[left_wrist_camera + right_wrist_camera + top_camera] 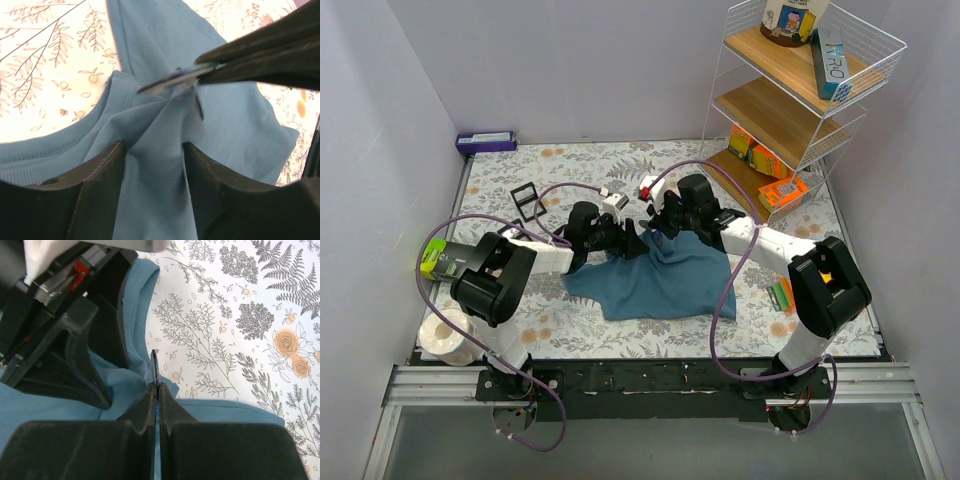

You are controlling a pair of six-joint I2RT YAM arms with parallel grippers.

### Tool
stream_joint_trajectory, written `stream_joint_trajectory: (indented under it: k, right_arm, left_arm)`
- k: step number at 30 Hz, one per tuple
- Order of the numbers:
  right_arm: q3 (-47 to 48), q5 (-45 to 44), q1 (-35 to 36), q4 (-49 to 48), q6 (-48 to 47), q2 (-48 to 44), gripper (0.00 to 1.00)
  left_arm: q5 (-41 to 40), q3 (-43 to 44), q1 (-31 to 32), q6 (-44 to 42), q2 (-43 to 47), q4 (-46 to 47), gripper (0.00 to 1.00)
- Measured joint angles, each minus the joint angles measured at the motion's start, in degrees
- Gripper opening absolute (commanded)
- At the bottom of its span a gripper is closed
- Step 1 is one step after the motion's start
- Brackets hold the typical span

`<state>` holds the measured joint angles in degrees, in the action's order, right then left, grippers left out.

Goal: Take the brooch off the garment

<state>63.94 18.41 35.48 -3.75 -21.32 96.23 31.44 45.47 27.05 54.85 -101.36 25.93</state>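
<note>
Matte black left gripper (154,148) closing on a bunched ridge of soft, ribbed teal garment (240,130), right gripper (156,389) reaching in over it, clenched on the thin, edge-on brooch (154,365) at the ridge's peak.

Tiny whitish pin brooch (172,79): was blurred, edge-on; face unreadable.
Teal-blue cloth T-shirt (235,120): was cropped by both wrist views' edges.

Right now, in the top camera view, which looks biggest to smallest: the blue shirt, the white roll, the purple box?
1. blue shirt
2. white roll
3. purple box, though the box lies farther from the camera.
</note>
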Motion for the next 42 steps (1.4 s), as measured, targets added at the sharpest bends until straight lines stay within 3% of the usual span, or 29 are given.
stream_joint_trajectory:
  k: [1,4,5,11,12,15,18,22,31,36,42]
  right_arm:
    - [-0.48,-1.53,0.74,-0.87,0.2,0.0,0.01]
    - [-0.98,-6.56,2.73,-2.93,2.62,0.46,0.01]
    - [-0.96,-8.35,3.21,-3.89,3.82,0.74,0.01]
    - [0.37,-16.55,3.34,-5.84,11.04,2.82,0.01]
    - [1.03,-17.22,3.21,-5.75,12.07,3.21,0.01]
    - [3.34,-17.59,2.67,-5.2,14.19,4.07,0.01]
    - [5.84,-14.64,1.22,-2.36,14.99,4.13,0.01]
    - [11.8,-3.39,-3.39,6.36,13.42,4.13,0.01]
    - [27.47,17.64,-10.73,27.71,4.46,4.55,0.01]
    - [30.49,26.47,-11.08,33.44,2.71,4.68,0.01]
    - [31.17,35.71,-12.55,35.1,1.7,5.75,0.01]
  left_arm:
    - [1.05,0.37,0.0,0.42,-0.5,0.61,0.3]
    - [3.41,0.81,0.0,1.25,-1.03,1.55,0.14]
    - [3.98,0.81,0.0,1.57,-1.03,1.68,0.04]
    - [5.97,0.33,0.0,1.33,0.0,0.61,0.01]
    - [6.08,-0.2,0.0,1.11,0.74,0.46,0.19]
    - [6.12,-1.25,0.0,0.07,3.3,-1.84,0.45]
    - [5.68,-1.22,-0.22,-2.34,6.88,-5.86,0.52]
    - [6.47,0.42,-1.14,-8.92,13.44,-13.81,0.62]
    - [8.83,10.16,-4.22,-22.18,21.14,-31.52,0.66]
    - [8.87,17.03,-4.24,-25.33,20.65,-38.62,0.67]
    - [8.74,25.11,-4.83,-28.06,17.44,-40.63,0.66]
